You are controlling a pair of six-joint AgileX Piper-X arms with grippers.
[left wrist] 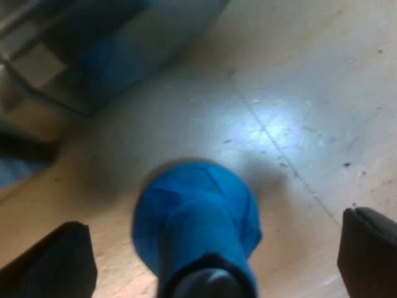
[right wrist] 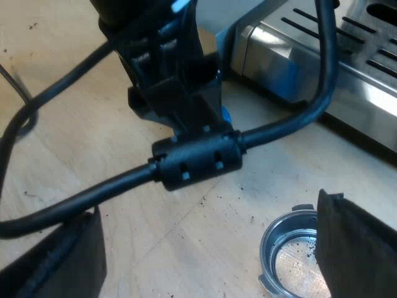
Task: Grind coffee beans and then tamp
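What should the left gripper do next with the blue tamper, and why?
Probably lower a little and close on the blue tamper. The left gripper hangs directly over it, its fingers open on either side and not touching it, while the tamper rests on the wooden table.

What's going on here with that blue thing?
The left gripper has its fingers spread open around the blue tamper standing on the wooden table. The right gripper, also open, hovers beside the metal holder, which lies on the table near the espresso machine. Nothing is gripped yet.
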